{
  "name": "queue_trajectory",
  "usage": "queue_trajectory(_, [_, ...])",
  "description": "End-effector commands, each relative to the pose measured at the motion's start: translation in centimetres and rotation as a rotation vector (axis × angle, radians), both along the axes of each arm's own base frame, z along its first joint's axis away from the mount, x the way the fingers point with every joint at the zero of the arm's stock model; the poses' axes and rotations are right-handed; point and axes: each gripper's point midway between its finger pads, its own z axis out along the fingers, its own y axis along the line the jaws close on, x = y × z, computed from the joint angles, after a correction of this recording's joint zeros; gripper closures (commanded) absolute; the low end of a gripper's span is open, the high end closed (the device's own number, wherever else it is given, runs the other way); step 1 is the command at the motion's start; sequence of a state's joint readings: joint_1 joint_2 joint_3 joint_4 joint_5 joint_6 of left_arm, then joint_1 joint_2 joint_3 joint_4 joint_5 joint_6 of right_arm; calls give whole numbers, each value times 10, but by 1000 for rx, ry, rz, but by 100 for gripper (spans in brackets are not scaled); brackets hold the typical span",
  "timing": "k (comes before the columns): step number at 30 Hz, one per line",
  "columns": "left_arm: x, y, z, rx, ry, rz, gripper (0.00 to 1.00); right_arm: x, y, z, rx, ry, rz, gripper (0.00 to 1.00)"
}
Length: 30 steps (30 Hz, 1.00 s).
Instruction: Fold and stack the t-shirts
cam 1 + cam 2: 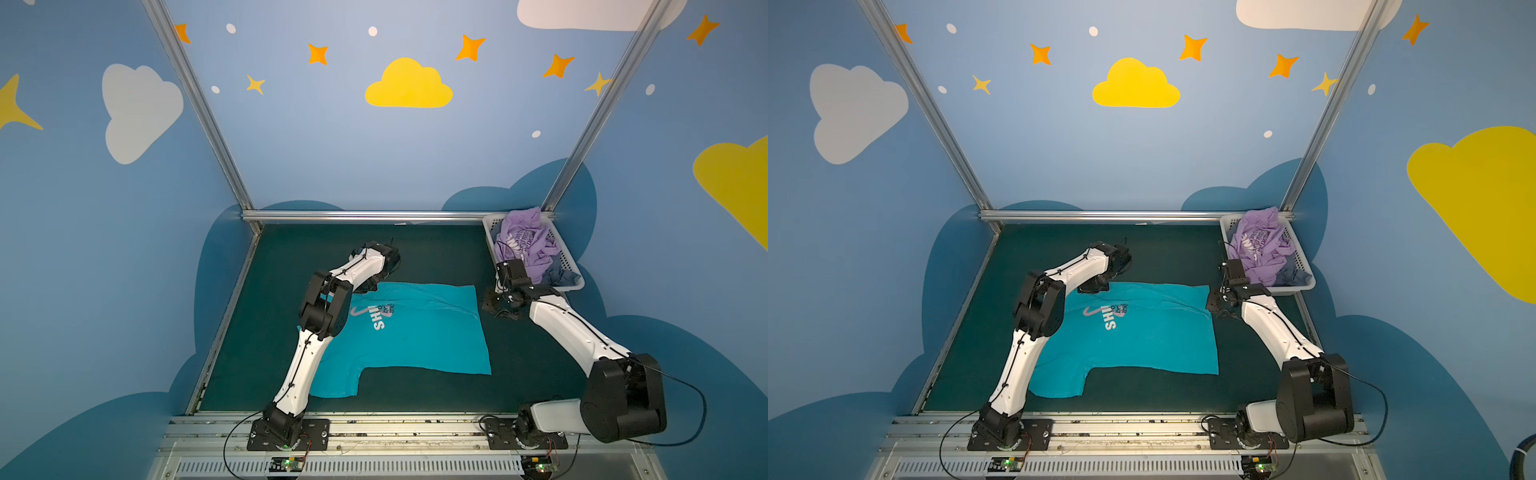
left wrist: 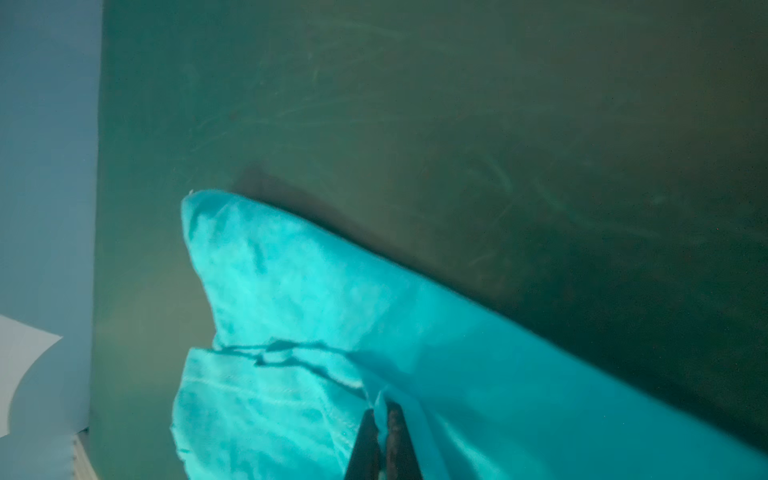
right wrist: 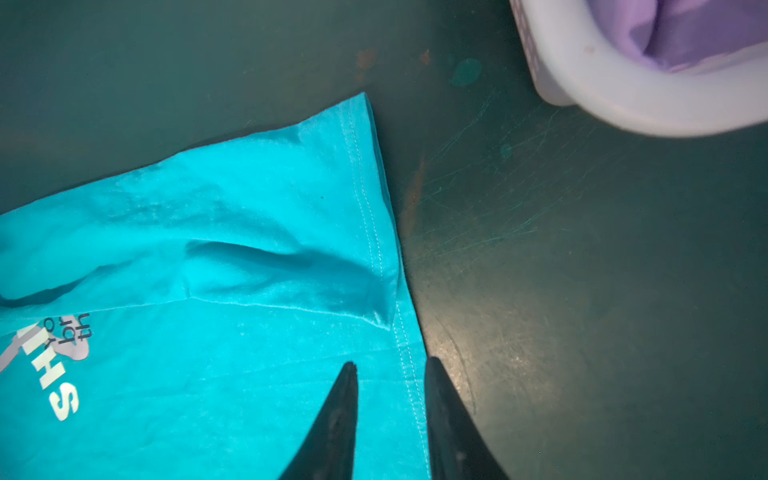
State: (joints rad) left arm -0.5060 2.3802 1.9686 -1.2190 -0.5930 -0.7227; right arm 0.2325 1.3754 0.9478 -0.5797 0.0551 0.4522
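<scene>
Pinching the far left corner of the teal shirt (image 1: 415, 332), the left gripper (image 2: 382, 409) is clenched on a bunched fold; the wrist view shows cloth squeezed between its two fingers. That corner is likely held so it can be lifted and carried over for a fold.

The shirt lies spread on the green mat (image 1: 415, 249), print up, with one sleeve sticking out at the near left.

The right gripper (image 3: 390, 368) sits at the far right hem, jaws apart, one finger over cloth and one over mat. It looks lined up to take the matching corner, though whether the tips touch the cloth is hard to tell.

The lavender shirt (image 1: 525, 241) sits crumpled in the white basket (image 1: 565, 259) at the far right, not yet folded. No stack yet; the task looks to be at an early stage.
</scene>
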Motion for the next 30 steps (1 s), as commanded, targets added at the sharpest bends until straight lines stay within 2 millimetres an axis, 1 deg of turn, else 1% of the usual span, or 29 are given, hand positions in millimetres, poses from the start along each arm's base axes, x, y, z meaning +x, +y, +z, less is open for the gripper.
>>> queue_trajectory(1, [-15,1,43,7,-57,-1,96,-3,5,0,20,2,6,71])
queue_trajectory(2, [-22,0,48,9,-62,-8,96,-3,6,2,22,-5,8,71])
queue_trajectory(4, [-37,0,50,17,-57,-18,96,-4,9,5,24,-11,12,71])
queue_trajectory(6, [-54,1,47,20,-42,-23,96,-5,11,8,25,-20,17,71])
queue_trajectory(10, [-94,2,29,30,2,-16,96,-5,14,11,21,-25,28,70])
queue_trajectory(14, [-131,-3,3,36,46,-4,95,-5,19,14,17,-26,43,70])
queue_trajectory(15, [-138,-6,-4,31,57,-3,93,-4,19,14,16,-27,45,70])
queue_trajectory(16, [-145,-10,-12,24,69,-2,86,-4,20,15,14,-28,48,70])
queue_trajectory(17, [-151,-14,-20,15,82,-1,78,-4,22,16,12,-29,54,70])
queue_trajectory(20, [-160,-27,-30,-5,104,-4,74,-3,24,17,7,-27,64,71])
queue_trajectory(21, [-161,-30,-30,-7,105,-10,70,-4,25,17,4,-27,66,70])
queue_trajectory(23, [-157,-38,-21,-12,85,-25,61,-5,25,16,-5,-25,69,70])
queue_trajectory(24, [-156,-41,-16,-15,74,-34,58,-5,26,16,-5,-24,71,70])
queue_trajectory(27, [-151,-43,7,-34,25,-48,57,-8,28,14,-3,-18,78,70])
queue_trajectory(30, [-147,-41,37,-68,-46,-54,57,-10,31,9,-14,-12,87,69])
